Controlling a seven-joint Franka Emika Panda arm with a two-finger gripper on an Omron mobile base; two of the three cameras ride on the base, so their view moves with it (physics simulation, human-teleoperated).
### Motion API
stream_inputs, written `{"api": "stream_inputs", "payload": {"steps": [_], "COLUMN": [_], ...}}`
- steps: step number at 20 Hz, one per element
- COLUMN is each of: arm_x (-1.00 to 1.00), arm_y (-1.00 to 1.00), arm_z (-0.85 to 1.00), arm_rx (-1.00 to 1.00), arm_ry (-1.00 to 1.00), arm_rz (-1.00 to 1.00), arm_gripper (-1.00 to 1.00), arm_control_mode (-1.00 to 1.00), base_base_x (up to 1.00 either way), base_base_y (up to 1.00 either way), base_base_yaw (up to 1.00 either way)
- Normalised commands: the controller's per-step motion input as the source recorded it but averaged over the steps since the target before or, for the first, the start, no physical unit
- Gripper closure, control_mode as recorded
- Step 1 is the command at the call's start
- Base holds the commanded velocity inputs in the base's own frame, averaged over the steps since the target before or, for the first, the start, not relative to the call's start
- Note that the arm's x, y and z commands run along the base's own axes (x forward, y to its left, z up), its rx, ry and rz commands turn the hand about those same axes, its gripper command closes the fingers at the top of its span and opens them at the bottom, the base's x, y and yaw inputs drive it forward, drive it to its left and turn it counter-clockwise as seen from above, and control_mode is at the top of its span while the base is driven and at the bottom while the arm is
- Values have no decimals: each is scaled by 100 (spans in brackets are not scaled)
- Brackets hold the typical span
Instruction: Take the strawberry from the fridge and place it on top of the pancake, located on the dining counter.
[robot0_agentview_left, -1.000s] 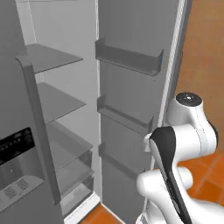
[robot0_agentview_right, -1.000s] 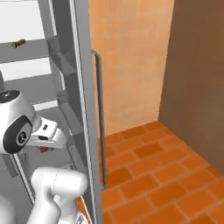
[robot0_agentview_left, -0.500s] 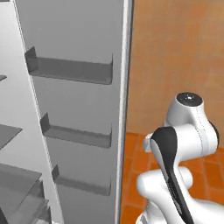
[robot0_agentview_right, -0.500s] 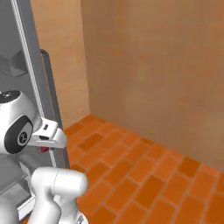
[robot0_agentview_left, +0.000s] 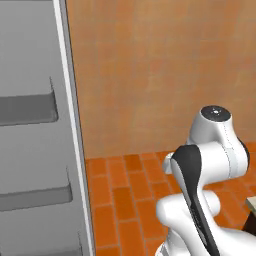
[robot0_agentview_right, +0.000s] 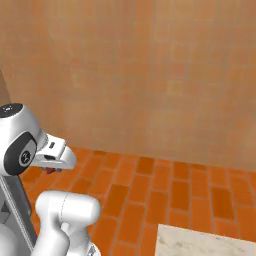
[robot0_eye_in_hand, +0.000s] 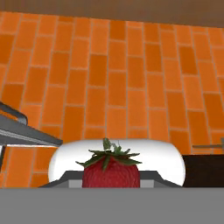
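I am gripping the strawberry (robot0_eye_in_hand: 111, 169) between my fingers (robot0_agentview_right: 50, 170), carrying it low in front of me above the orange brick floor (robot0_eye_in_hand: 118, 83). The fridge (robot0_agentview_left: 35, 150) door is standing open at my left, and a corner of the marbled tabletop (robot0_agentview_right: 200, 243) is showing at my right.

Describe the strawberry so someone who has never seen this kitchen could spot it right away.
Start at the white robot arm over the orange brick floor and follow it to the gripper. The strawberry sits there: small, bright red, with a green leafy top, the one red thing against the arm's white shell.
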Motion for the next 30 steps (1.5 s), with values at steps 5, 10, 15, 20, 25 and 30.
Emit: {"api": "stream_inputs", "payload": {"steps": [5, 10, 15, 20, 25, 30], "arm_x": [0, 0, 0, 0, 0, 0], "arm_y": [0, 0, 0, 0, 0, 0], "arm_z": [0, 0, 0, 0, 0, 0], "arm_rx": [0, 0, 0, 0, 0, 0], "arm_ry": [0, 0, 0, 0, 0, 0], "arm_rz": [0, 0, 0, 0, 0, 0], "arm_gripper": [100, 100, 100, 100, 100, 100], "arm_control_mode": [100, 100, 100, 100, 100, 100], "base_base_x": [72, 100, 100, 100, 78, 65], "base_base_y": [-7, 0, 0, -16, -37, -34], "base_base_yaw": [-55, -28, -7, -15, -58, -65]}}
